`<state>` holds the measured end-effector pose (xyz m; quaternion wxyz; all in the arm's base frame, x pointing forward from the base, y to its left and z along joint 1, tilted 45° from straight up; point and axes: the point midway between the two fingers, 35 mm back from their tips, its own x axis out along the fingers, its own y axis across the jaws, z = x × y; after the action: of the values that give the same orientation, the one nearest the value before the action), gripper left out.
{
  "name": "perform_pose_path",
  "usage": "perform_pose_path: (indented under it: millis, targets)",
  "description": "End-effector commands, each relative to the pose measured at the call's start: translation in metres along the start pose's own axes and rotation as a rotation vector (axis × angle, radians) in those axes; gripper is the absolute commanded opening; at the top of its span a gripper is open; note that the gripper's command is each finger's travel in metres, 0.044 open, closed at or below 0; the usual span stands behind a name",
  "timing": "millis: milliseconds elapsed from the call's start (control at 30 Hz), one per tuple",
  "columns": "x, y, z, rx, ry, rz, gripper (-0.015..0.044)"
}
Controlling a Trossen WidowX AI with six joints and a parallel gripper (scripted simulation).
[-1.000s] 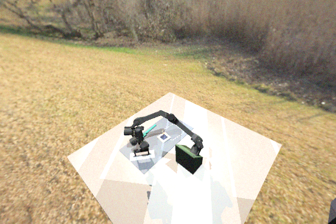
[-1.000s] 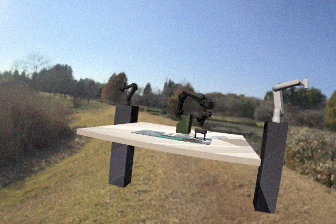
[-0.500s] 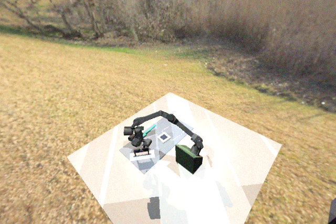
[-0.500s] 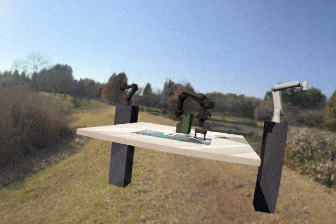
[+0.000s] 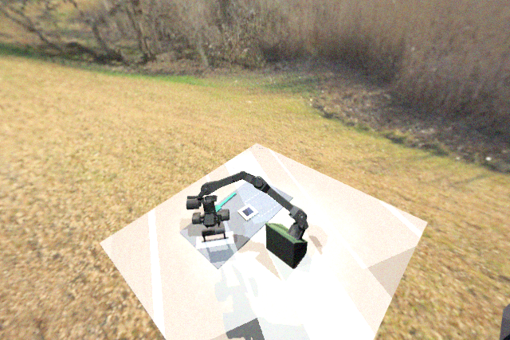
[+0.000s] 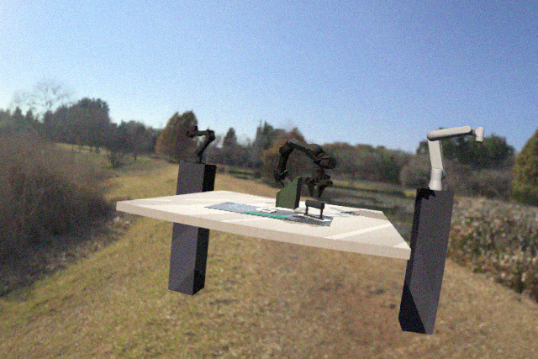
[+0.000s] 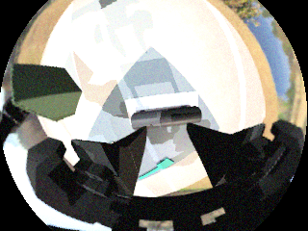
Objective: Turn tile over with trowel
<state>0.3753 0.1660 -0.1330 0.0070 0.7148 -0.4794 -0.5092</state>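
Note:
The small trowel (image 5: 213,231) (image 6: 314,204) (image 7: 180,115), a white flat blade under a black bar handle on two posts, rests at the near end of the blue-grey mat (image 5: 245,231) (image 6: 221,206) (image 7: 149,63). My gripper (image 5: 212,225) (image 6: 315,195) (image 7: 166,127) is open and empty above the handle; in the wrist view the handle runs across, roughly parallel to the line between the fingertips. The white-edged tile (image 5: 248,212) (image 6: 263,209) lies flat, its dark square facing up, beside the dashed outline. In the wrist view the tile is not visible.
A teal strip (image 5: 228,200) (image 6: 265,214) (image 7: 164,165) lies on the mat near its edge. A dark green block (image 5: 286,245) (image 6: 288,196) (image 7: 43,91) stands beside the mat by my arm's base. Beyond the table, a black arm and a white arm (image 6: 450,132) stand on pillars.

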Motion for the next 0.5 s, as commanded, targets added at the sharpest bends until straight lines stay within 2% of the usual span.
perform_pose_path:
  millis: [0,467]
  targets:
    - [0.0008,0.0001,0.0006,-0.149,-0.006,0.003,0.027]
    - [0.0009,-0.001,0.0004,-0.636,-0.007,0.001,0.027]
